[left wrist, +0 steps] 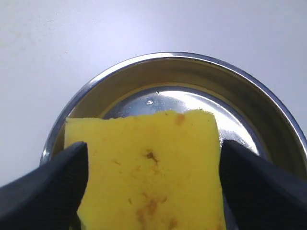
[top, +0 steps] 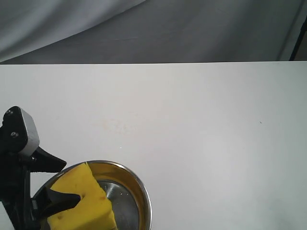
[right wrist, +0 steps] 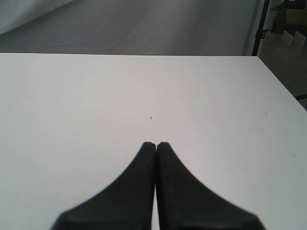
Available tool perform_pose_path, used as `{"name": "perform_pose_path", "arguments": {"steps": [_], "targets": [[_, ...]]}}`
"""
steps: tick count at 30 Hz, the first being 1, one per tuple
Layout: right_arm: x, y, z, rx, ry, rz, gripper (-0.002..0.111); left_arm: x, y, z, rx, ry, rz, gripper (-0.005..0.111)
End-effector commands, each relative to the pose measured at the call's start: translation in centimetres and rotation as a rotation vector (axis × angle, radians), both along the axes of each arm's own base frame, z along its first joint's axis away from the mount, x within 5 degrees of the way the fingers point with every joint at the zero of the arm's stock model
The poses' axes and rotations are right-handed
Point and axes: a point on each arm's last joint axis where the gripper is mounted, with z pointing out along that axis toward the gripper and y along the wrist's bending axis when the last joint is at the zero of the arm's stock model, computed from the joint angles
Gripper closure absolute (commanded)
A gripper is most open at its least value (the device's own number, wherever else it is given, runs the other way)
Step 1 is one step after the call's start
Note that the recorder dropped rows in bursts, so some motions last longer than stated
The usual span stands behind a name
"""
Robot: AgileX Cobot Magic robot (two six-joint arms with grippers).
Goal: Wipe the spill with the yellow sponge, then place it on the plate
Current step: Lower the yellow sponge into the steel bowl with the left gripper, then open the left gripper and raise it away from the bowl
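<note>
The yellow sponge [top: 84, 191] [left wrist: 148, 163], flecked with brownish stains, is tilted in the steel plate [top: 140, 186] [left wrist: 168, 57] at the table's front left. My left gripper [top: 72, 179] [left wrist: 154, 146] is open and has let go of it, with one black finger [left wrist: 57, 182] still near each side. I cannot tell whether the sponge's lower edge touches the plate. No orange spot shows; only a faint pale smear [top: 115, 125] marks the table beyond the plate. My right gripper [right wrist: 156, 144] is shut with nothing in it, above bare white table, and is out of the exterior view.
The white table [top: 201, 134] runs back to a far edge with grey cloth [top: 144, 28] behind it. A tiny dark speck [top: 261, 122] [right wrist: 151, 117] lies on the right side. The table's right edge [right wrist: 283, 91] shows in the right wrist view.
</note>
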Motion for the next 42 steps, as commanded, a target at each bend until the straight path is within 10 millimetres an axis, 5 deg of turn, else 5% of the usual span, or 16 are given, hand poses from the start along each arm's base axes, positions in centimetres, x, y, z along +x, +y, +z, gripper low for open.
{"name": "perform_pose_path", "arguments": {"steps": [1,10,22,42], "targets": [[0.0,0.0,-0.1,0.005,-0.001,-0.004,0.108,-0.2,-0.2,0.4,-0.02,-0.017,-0.008,0.034],[0.0,0.0,-0.1,0.005,-0.001,-0.004,0.108,-1.2,-0.5,4.4,-0.194,-0.257,0.018,0.035],[0.0,0.0,-0.1,0.005,-0.001,-0.004,0.108,-5.4,0.5,9.2,-0.303,-0.547,0.033,0.035],[0.0,0.0,-0.1,0.005,-0.001,-0.004,0.108,-10.8,1.6,12.0,-0.393,-0.809,-0.008,0.035]]}}
